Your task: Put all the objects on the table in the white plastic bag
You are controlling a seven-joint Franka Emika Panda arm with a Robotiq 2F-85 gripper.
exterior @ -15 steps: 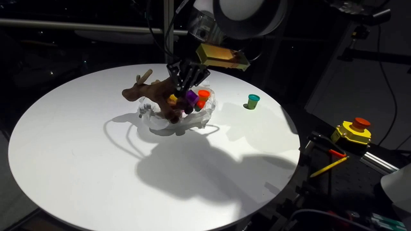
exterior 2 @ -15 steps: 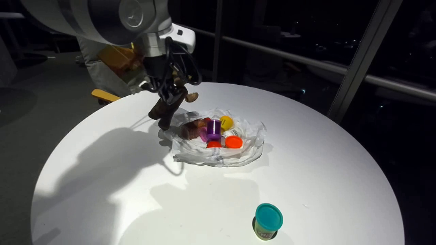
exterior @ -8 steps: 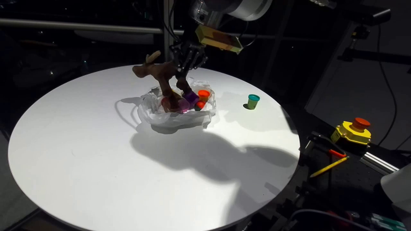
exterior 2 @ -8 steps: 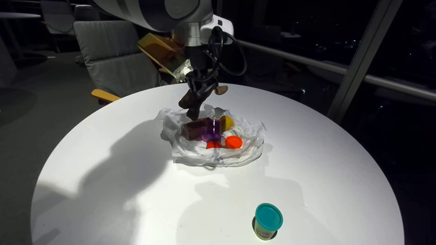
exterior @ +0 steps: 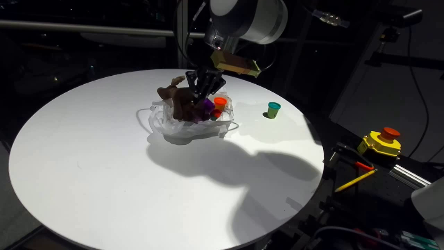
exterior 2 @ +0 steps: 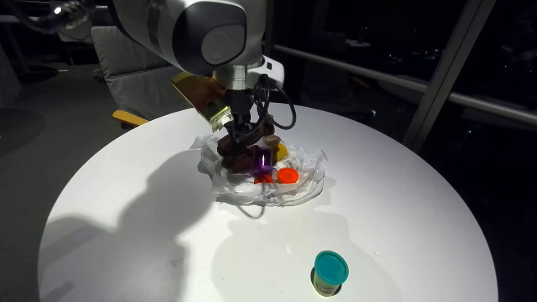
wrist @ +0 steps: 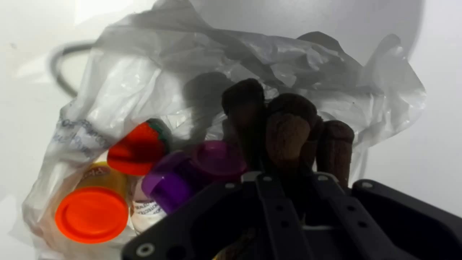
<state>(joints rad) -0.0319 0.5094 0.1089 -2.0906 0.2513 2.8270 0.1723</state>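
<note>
in the wrist view, the label on the orange-lidded play-doh tub shows "pla" — the rest cannot be made out. the white container carries dark capitals, of which roughly "otectio" can be read; the letters around them are unclear. print on the white plastic bag is too blurred to read — so is lettering low on the teal-lidded tub in an exterior view.

Ext. views angle down, table shared (wrist view nr, above bag).

Arm angled down, gripper low, seemingly clamped
</note>
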